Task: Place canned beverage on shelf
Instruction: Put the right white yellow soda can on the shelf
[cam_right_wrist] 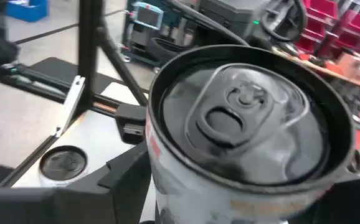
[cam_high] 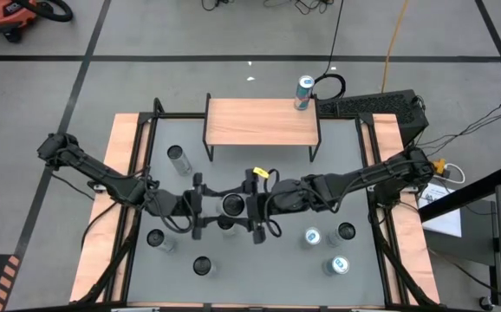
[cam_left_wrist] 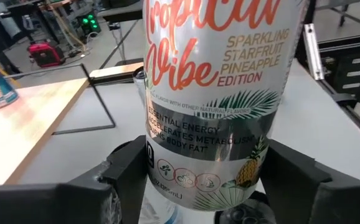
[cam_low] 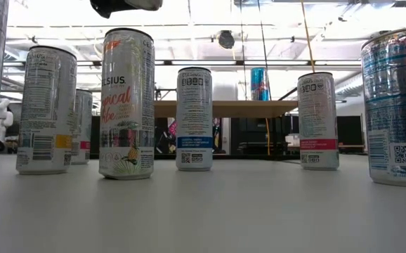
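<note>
- High view: the grey worktop carries the whole job. Both dark arms reach in from its two sides and meet at its middle, with spare cans standing loose around them.
- The shelf stands at the far edge of the worktop, well apart from where the arms meet. Its wood top is mostly bare. One blue can already stands at its far right corner.
- The left tool sits on one side of the middle can. In the left wrist view its two dark fingers lie against either side of the printed wall, low down, so it looks clenched on that can.
- The right tool comes at the same can from the opposite side. The right wrist view looks down on the can's lid from close above. Whether this tool grips the can or has let go cannot be told.
- The silver can is the task's thing. It is held up above the worktop between the two tools, out of sight of the low view.
- The step in hand appears to be the hand-over to the left tool, with the can already lifted.
- The next move seems to call for one tool alone to keep the can, so the other should back clear first. The can is already lifted and would then need to be kept upright. It should be carried over the near edge of the shelf and set down on the bare wood, away from the blue can.
</note>
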`<state>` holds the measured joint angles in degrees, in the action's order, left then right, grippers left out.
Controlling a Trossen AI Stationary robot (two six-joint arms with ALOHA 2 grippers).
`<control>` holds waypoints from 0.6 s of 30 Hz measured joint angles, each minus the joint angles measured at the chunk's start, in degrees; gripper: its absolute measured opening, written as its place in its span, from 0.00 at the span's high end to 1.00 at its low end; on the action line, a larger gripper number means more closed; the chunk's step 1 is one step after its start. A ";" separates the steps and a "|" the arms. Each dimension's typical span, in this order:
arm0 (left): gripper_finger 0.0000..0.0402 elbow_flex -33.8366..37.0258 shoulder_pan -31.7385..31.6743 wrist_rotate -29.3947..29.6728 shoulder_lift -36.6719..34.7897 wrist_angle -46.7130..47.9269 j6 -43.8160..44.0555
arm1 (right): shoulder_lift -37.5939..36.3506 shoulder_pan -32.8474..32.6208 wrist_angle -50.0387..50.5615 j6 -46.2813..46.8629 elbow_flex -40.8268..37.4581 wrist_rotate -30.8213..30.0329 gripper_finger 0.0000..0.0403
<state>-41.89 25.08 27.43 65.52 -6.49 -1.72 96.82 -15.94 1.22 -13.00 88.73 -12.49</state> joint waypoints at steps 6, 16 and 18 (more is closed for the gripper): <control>0.38 0.02 0.01 4.30 0.00 -0.04 -0.14 | 0.00 -1.31 0.32 3.62 0.00 -7.93 0.34; 0.38 0.02 -0.04 19.32 0.00 -1.03 -2.89 | 0.00 -3.27 0.21 12.39 0.02 -25.71 0.34; 0.38 0.02 -0.04 23.26 0.00 -1.97 -4.36 | 0.00 -3.36 0.27 13.85 0.02 -28.24 0.34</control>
<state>-41.87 25.04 50.69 65.52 -8.45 -6.08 96.82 -19.30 1.49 0.85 88.75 -40.73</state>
